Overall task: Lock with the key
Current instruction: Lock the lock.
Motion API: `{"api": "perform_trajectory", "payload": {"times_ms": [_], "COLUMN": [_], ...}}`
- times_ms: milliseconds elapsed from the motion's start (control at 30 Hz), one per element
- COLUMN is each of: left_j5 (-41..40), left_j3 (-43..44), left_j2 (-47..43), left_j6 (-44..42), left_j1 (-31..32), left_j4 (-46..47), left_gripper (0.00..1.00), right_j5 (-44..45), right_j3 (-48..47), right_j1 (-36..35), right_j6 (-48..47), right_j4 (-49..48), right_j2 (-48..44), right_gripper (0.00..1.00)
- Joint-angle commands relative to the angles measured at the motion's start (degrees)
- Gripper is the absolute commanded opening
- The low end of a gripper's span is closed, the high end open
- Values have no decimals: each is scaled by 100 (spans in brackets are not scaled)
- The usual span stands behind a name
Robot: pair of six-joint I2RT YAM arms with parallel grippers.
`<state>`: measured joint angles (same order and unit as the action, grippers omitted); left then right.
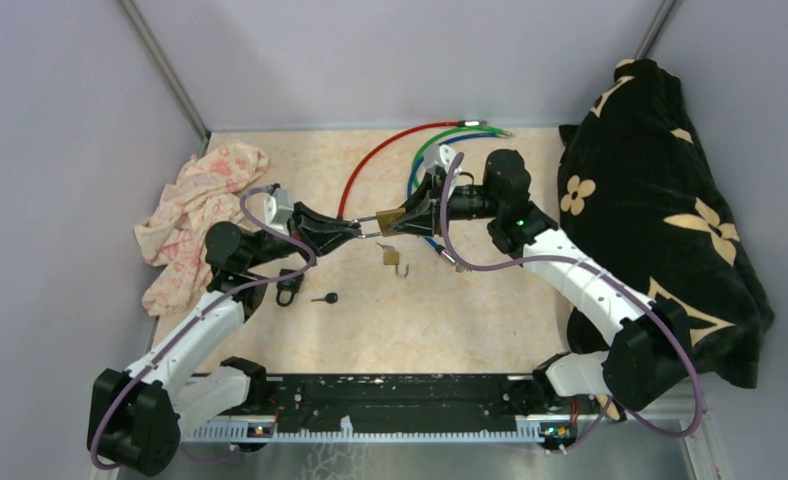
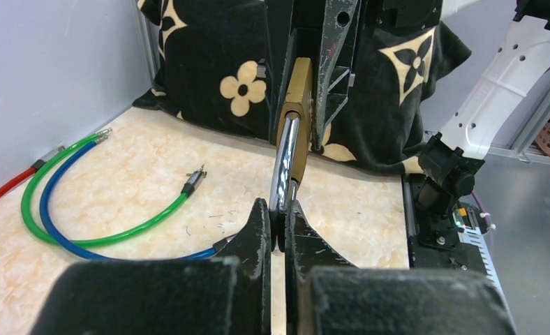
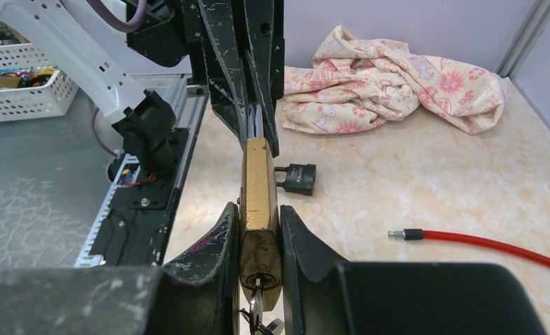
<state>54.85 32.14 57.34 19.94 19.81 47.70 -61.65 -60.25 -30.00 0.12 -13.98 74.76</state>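
**Both pincers clenched on one brass padlock above the table**

In the top view, the brass padlock (image 1: 390, 220) hangs in the air just toward 12 o'clock of the table's (image 1: 490, 310) middle, stretched between the two arms. The left gripper (image 1: 358, 229) comes in from 9 o'clock. Its wrist view shows the fingers (image 2: 258, 227) clamped tight on the silver shackle (image 2: 284, 160). The right gripper (image 1: 410, 214) comes in from 3 o'clock, its pads (image 3: 225, 234) squeezed against both flat faces of the brass body. Something small and metallic hangs at the keyway in the right wrist view; whether it is a key cannot be told.

A black-headed key (image 1: 325, 298) lies flat on the table at 7 o'clock of the held lock, apart from both grippers. A black padlock (image 1: 288, 290) lies just beside it at 9 o'clock. A smaller brass padlock (image 1: 394, 258) lies at 6 o'clock of the held one.

Red (image 1: 370, 160), green (image 1: 432, 140) and blue (image 1: 413, 180) cables curve across the table at 12 o'clock. A pink floral cloth (image 1: 195, 215) is bunched at 9 o'clock, and a black flower-patterned blanket (image 1: 660, 210) is heaped at 3 o'clock.
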Motion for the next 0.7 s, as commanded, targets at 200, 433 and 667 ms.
{"api": "perform_trajectory", "payload": {"times_ms": [200,433,667], "left_j5": [142,-39,-112], "left_j3": [164,175,146], "left_j2": [150,262,283], "left_j6": [-154,-262,-583], "left_j1": [496,689,805], "left_j4": [839,1026,941], "left_gripper": [0,0,0], "right_j5": [689,496,352], "right_j3": [51,253,130], "right_j1": [-353,-357,-409], "right_j6": [208,753,1187], "right_j4": [-1389,-1973,-2250], "right_j2": [-71,143,330], "right_gripper": [0,0,0]}}
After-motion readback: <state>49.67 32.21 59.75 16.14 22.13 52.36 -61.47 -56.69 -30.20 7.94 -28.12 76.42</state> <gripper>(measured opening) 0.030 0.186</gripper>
